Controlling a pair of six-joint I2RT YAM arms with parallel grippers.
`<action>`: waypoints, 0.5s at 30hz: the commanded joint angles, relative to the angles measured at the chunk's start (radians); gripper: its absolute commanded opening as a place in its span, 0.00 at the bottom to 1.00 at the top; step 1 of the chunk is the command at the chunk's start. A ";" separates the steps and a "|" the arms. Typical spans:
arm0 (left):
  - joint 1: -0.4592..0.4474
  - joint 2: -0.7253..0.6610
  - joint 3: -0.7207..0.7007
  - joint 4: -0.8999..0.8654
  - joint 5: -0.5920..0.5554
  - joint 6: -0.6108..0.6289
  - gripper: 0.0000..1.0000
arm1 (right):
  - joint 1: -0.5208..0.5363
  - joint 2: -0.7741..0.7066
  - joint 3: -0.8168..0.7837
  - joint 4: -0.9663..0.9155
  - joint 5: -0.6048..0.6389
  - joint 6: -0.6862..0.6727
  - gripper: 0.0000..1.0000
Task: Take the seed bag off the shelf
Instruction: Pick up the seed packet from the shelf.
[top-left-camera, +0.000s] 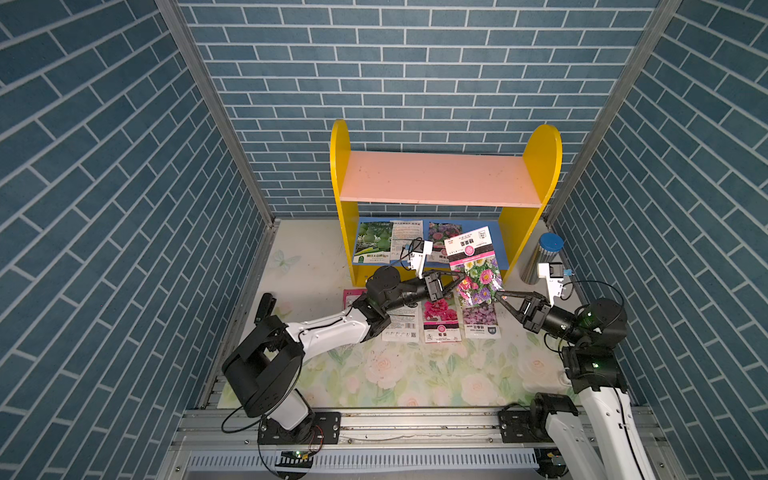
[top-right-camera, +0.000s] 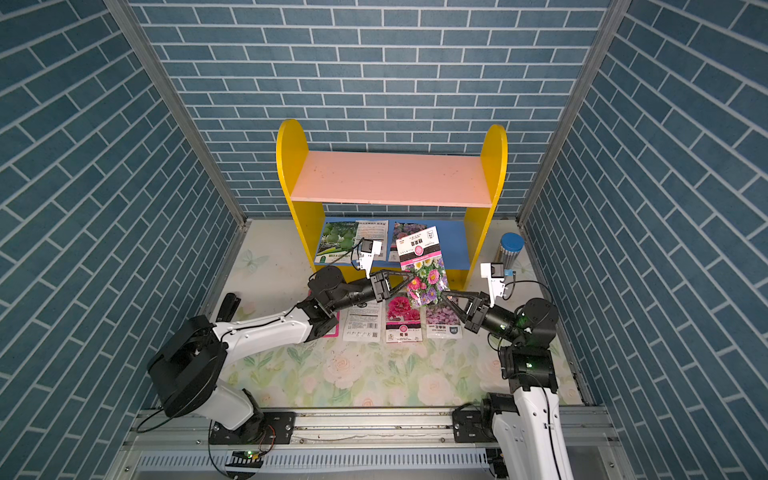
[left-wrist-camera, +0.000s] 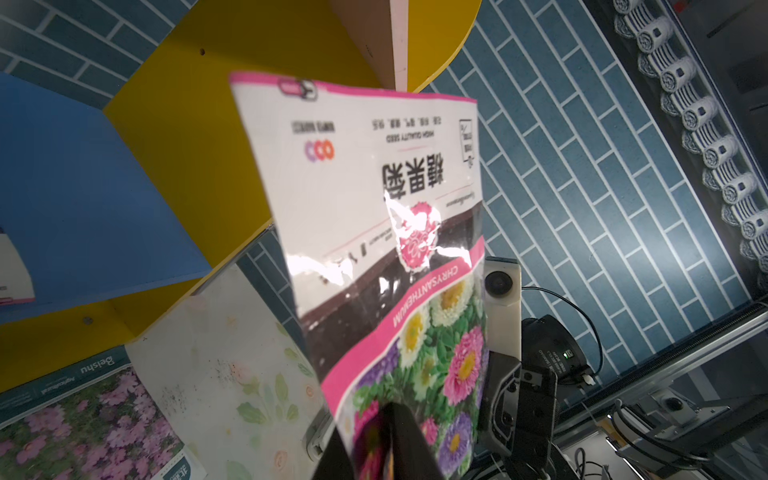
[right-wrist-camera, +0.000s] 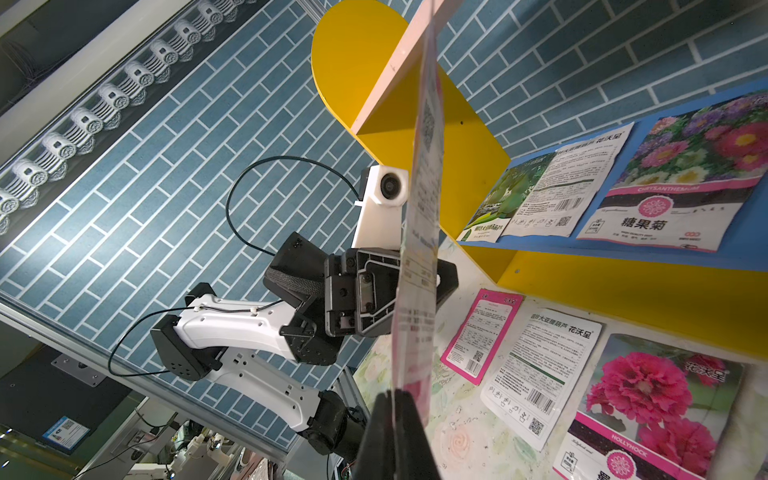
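Note:
The seed bag (top-left-camera: 471, 257), a glossy white and pink packet printed with chrysanthemums, hangs tilted in the air in front of the shelf (top-left-camera: 440, 178), clear of its blue lower board. My left gripper (top-left-camera: 460, 279) is closing on the bag's lower left edge. My right gripper (top-left-camera: 497, 296) is shut on its lower right corner. In the left wrist view the bag (left-wrist-camera: 395, 208) fills the middle, with the left gripper (left-wrist-camera: 386, 440) closing on its flowered end. The right wrist view shows the bag (right-wrist-camera: 424, 208) edge-on, clamped in the right gripper (right-wrist-camera: 395, 415).
Three more seed packets lie on the blue lower board: a green gourd packet (top-left-camera: 374, 243), a white packet showing its printed back and a flower packet (top-left-camera: 442, 232). Several packets (top-left-camera: 440, 320) lie flat on the floral table under the arms. A metal cylinder with a blue lid (top-left-camera: 542, 257) stands right of the shelf.

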 joint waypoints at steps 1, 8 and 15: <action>-0.004 -0.031 0.016 -0.011 0.008 0.026 0.10 | 0.005 -0.005 -0.002 -0.019 -0.004 -0.047 0.00; -0.004 -0.055 0.028 -0.108 0.007 0.065 0.00 | 0.004 0.024 0.097 -0.311 0.057 -0.246 0.39; -0.019 -0.104 -0.013 -0.255 -0.023 0.104 0.00 | 0.004 0.110 0.339 -0.848 0.350 -0.602 0.92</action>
